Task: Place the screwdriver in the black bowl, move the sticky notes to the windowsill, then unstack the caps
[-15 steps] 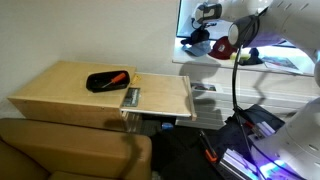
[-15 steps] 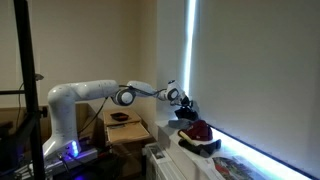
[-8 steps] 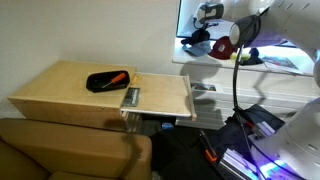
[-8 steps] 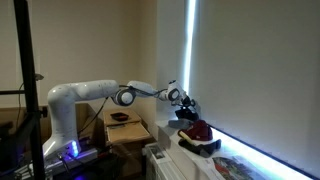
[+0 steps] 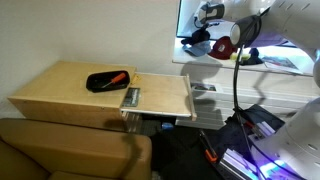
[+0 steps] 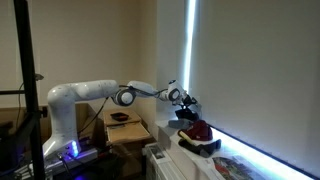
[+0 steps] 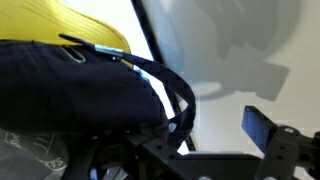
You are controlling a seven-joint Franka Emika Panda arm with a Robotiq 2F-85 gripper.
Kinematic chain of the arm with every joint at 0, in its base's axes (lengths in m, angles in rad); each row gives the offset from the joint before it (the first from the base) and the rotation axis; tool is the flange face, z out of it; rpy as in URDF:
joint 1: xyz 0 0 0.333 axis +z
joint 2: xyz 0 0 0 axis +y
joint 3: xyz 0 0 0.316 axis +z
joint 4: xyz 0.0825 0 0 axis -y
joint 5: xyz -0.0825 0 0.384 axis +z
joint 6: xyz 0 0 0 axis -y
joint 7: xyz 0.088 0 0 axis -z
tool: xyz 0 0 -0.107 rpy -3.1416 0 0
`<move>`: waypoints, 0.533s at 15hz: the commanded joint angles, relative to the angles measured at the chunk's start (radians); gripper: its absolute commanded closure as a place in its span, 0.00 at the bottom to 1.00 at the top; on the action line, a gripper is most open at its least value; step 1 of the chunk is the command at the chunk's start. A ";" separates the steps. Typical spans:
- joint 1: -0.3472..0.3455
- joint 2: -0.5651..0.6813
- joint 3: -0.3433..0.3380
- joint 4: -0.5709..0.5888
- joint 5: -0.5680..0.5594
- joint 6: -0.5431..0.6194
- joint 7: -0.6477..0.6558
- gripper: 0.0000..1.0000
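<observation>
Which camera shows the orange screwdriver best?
An exterior view: there the screwdriver lies plainly in the black bowl. In an exterior view the black bowl is only a dark speck, screwdriver indistinct. The wrist view misses it.

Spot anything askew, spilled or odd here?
Nothing spilled or damaged. The screwdriver lies in the black bowl. One oddity: a small grey object sits in the open drawer.

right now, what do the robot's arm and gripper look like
The arm is white, made of rounded tubular segments with darker bands at the joints. The gripper at its tip is black and blocky. Markings are too small to tell.
</observation>
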 commanded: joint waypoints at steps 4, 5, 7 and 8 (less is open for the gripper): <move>-0.030 0.021 0.066 -0.005 0.081 0.268 -0.075 0.00; -0.033 0.023 0.081 -0.009 0.097 0.289 -0.097 0.00; -0.043 0.020 0.112 -0.014 0.132 0.308 -0.125 0.00; -0.054 0.024 0.157 -0.018 0.164 0.366 -0.171 0.00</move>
